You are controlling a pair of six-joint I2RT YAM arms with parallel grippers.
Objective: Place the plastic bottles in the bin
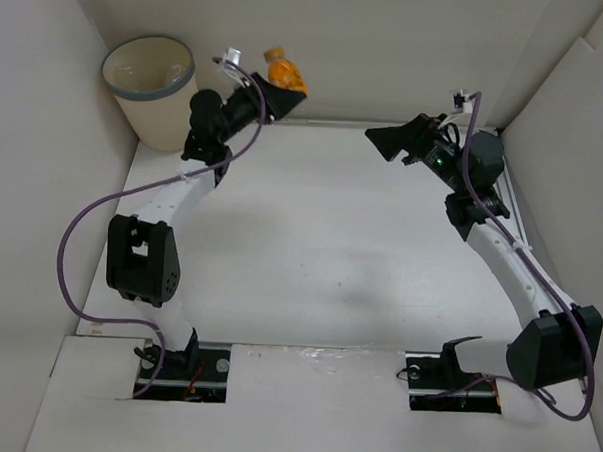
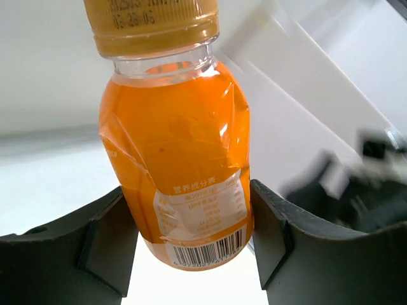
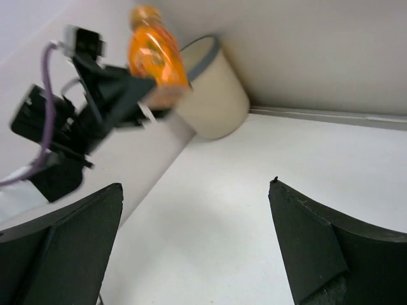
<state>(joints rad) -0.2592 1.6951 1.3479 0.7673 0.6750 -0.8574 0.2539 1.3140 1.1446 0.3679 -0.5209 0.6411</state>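
An orange-filled plastic bottle (image 1: 286,73) with an orange cap is held in the air near the back wall, just right of the bin (image 1: 156,115). My left gripper (image 1: 280,93) is shut on its lower body. In the left wrist view both fingers press the labelled sides of the bottle (image 2: 175,146), cap pointing away, with the gripper (image 2: 187,222) round its base. The cream bin with a grey rim stands in the back left corner. My right gripper (image 1: 385,142) hangs open and empty at the back right, facing the bottle (image 3: 156,54) and the bin (image 3: 213,95).
White walls close in the table (image 1: 321,247) at the back and on both sides. The left arm (image 3: 57,140) and its purple cable reach up beside the bin. Both arm bases sit at the near edge.
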